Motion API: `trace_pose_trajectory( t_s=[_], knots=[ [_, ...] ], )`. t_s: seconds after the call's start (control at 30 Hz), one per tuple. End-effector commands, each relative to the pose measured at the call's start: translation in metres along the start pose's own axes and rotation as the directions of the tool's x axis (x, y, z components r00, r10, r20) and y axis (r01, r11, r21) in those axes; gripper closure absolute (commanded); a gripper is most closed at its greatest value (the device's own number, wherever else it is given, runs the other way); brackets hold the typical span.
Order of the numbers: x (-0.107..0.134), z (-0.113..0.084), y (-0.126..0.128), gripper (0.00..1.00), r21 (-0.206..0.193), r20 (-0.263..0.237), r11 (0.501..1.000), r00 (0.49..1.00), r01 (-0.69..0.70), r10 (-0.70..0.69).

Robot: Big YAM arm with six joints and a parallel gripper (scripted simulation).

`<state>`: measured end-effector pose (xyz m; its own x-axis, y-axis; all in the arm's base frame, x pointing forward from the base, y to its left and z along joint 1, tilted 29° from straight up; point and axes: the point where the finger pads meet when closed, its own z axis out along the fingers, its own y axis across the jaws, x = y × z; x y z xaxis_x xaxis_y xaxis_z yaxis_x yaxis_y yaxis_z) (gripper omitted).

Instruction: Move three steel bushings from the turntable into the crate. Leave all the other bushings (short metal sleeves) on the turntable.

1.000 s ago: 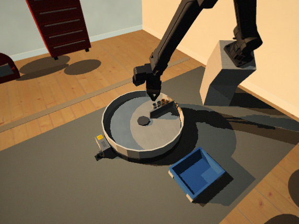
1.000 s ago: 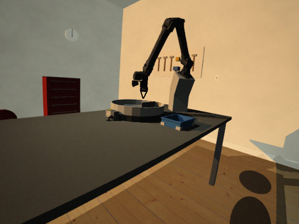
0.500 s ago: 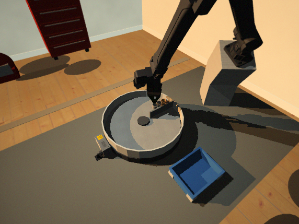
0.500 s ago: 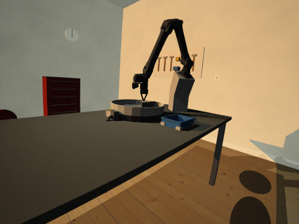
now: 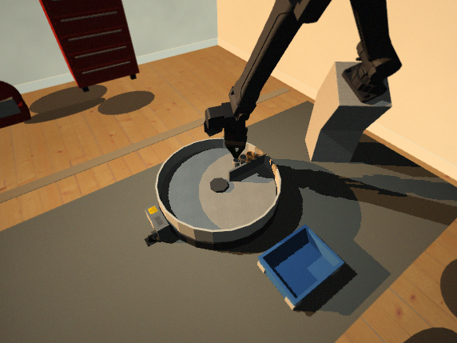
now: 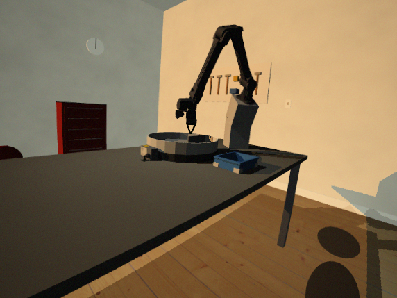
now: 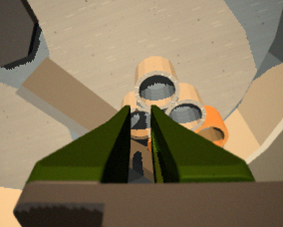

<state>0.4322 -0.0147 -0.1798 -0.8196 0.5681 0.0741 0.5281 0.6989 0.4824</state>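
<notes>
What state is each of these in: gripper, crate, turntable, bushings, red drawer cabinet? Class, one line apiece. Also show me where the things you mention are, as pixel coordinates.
Gripper (image 5: 236, 157) (image 6: 190, 132) (image 7: 141, 113): slightly open, holding nothing.
Crate (image 5: 296, 266) (image 6: 227, 164): upright, empty.
Turntable (image 5: 240, 209) (image 6: 184, 149) (image 7: 199, 30): level, bearing bushings; turning or stopped, cannot tell.
Bushings (image 5: 243, 157) (image 7: 154, 65): clustered, standing on end.
Red drawer cabinet (image 5: 92, 26) (image 6: 87, 124): drawers shut.

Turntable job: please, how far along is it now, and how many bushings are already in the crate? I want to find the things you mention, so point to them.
Done: nothing yet; the crate (image 5: 297, 270) (image 6: 225, 162) looks empty.
In hand: nothing; the jaws stand narrowly apart over the grey-rimmed bushings (image 5: 236, 163) (image 7: 155, 66).
Left: all three steel bushings must still go from the turntable (image 5: 236, 213) (image 6: 173, 147) (image 7: 194, 30) to the crate.
</notes>
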Motion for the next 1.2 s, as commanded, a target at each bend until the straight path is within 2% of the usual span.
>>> trace_pose_trajectory(
  t_s=[0.0, 1.17],
  knots=[
    [-0.0134, -0.0119, 0.0052, 0.88, -0.012, 0.036, 1.000, 0.999, -0.005, 0.005],
    [-0.0079, -0.0069, 0.0082, 0.88, -0.010, 0.027, 1.000, 1.000, 0.005, -0.005]
  ],
)
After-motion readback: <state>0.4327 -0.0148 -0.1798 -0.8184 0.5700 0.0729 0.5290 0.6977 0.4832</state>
